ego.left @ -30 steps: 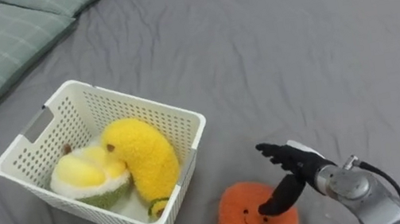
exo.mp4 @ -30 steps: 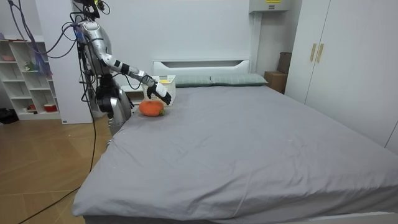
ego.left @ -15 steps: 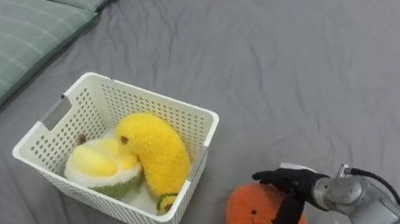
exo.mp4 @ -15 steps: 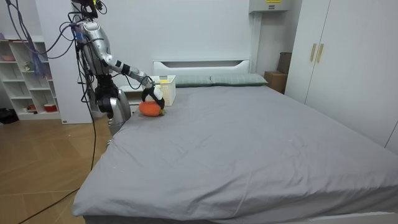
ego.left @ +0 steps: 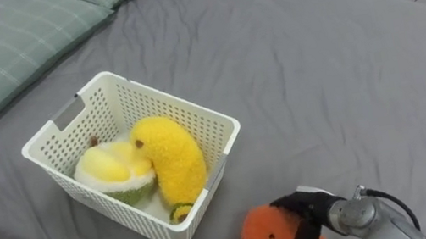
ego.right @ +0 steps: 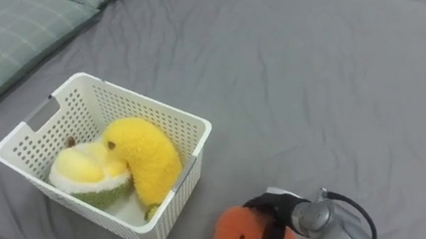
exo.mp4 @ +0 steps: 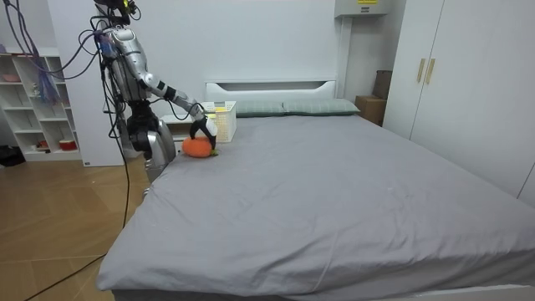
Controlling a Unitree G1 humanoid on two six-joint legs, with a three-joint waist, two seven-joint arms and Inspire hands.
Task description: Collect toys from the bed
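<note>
Basket (ego.left: 223,126) holds two toys: yellow toy (ego.left: 174,156), with green-yellow toy (ego.left: 109,166) at its 9 o'clock. Orange toy (ego.left: 261,236) sits on bed (ego.left: 343,73) at basket's 5 o'clock. My right hand (ego.left: 306,208) is closing on it, fingers curled over its top. Left to do, I judge: lift it, drop it in basket.

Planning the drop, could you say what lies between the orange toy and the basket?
Only bare grey sheet separates orange toy and basket, in both eye views.

no legible text, labels, numbers or signs anywhere
</note>
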